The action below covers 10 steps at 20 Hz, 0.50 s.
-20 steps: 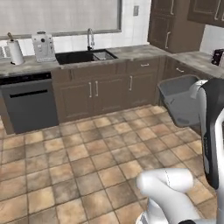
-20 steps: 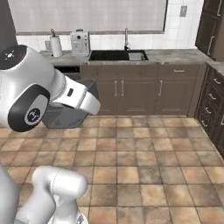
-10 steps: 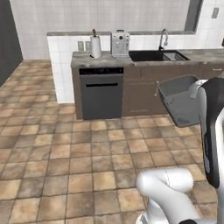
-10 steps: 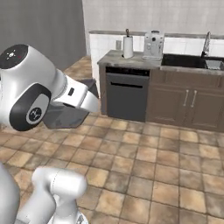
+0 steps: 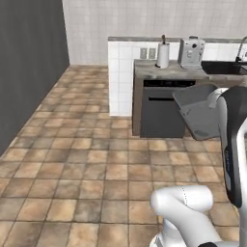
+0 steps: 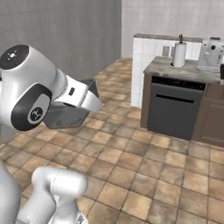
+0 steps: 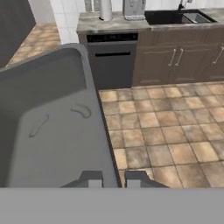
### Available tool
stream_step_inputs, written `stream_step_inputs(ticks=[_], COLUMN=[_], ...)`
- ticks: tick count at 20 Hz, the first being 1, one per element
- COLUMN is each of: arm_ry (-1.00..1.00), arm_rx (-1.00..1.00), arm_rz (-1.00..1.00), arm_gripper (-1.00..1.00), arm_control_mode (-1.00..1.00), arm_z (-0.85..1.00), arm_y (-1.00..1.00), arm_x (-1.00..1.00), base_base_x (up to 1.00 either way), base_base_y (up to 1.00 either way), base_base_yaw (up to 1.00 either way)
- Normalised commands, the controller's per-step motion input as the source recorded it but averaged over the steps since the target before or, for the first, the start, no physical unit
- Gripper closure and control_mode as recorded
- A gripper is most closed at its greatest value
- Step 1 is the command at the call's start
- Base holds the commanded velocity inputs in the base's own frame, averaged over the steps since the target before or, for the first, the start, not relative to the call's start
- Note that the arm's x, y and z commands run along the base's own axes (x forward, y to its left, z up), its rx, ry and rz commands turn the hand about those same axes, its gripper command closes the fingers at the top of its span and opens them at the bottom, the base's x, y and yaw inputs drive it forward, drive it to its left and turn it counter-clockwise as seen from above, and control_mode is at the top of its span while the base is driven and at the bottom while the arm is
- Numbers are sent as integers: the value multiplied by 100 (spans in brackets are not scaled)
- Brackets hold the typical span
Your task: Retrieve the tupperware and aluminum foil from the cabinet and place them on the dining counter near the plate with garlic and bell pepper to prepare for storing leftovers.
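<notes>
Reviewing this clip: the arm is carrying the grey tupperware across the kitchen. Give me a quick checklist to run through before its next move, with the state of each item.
1. Gripper shut on the tupperware rim: ok.
2. Tupperware clear of the dishwasher: ok.
3. Tiled floor ahead free of obstacles: ok.
4. Paper towel roll and coffee machine standing on the counter: ok.
5. Dining counter and plate in sight: not ok.
6. Aluminum foil located: cannot tell.

The tupperware [image 7: 48, 127] beside my fingers [image 7: 92, 178] runs off the left edge; my own arm hides its far side in the base views.
</notes>
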Motion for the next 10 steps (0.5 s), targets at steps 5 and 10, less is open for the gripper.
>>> stream_step_inputs(ticks=[5,10], arm_ry=[0,0], arm_rx=[0,0], arm_rz=[0,0], arm_gripper=[100,100], arm_control_mode=[100,100], arm_z=[0,0], arm_y=[0,0], arm_x=[0,0], base_base_x=[100,100], base_base_y=[85,73], base_base_yaw=[13,7])
